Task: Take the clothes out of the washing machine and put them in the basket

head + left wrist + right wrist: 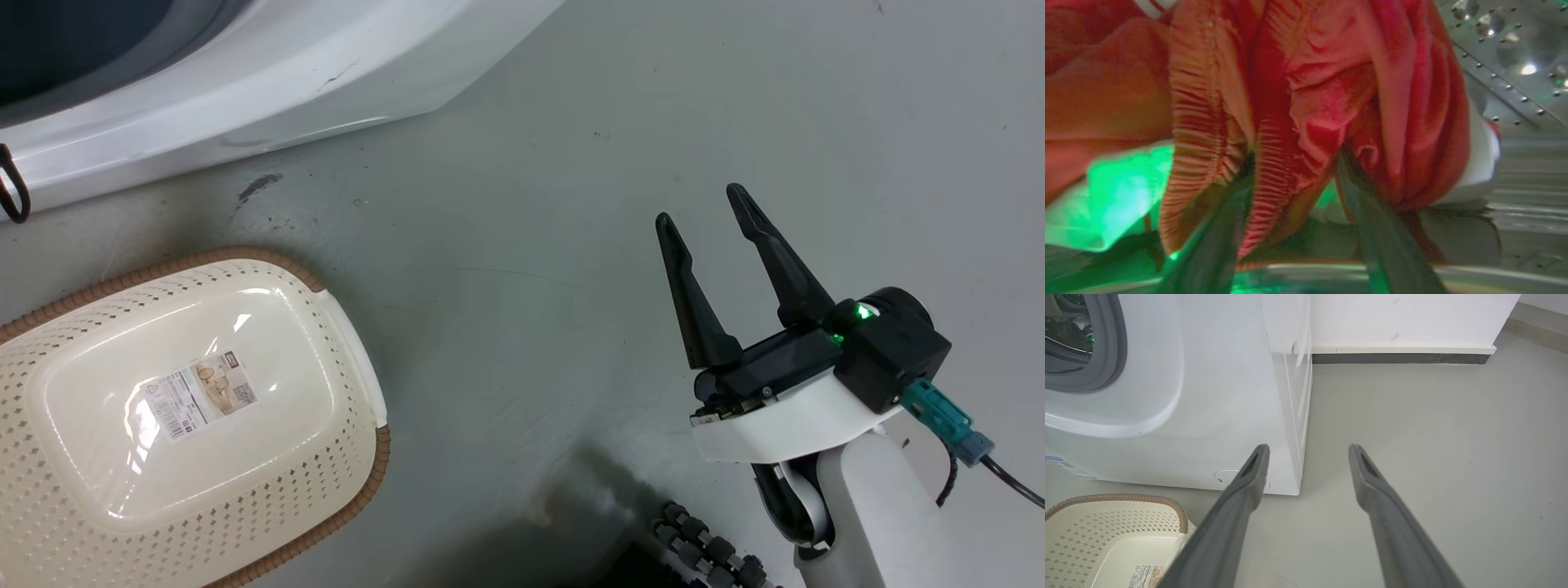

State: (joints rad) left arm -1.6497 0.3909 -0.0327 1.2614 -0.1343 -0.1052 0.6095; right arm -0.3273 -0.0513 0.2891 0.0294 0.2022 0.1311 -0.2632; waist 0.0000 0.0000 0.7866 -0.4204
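Bulging clothes (1323, 102) between spread left tool (1295, 160) fingers (1216, 245)

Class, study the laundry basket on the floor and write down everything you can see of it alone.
The basket is a cream-white, plastic-looking tub, a rounded rectangle with diamond-perforated walls, a brown woven-look rim and a smooth solid bottom bearing a paper label. It stands upright on the grey floor in front of the washing machine, apart from it. The inside that shows holds no garment, and nothing else is seen touching it.
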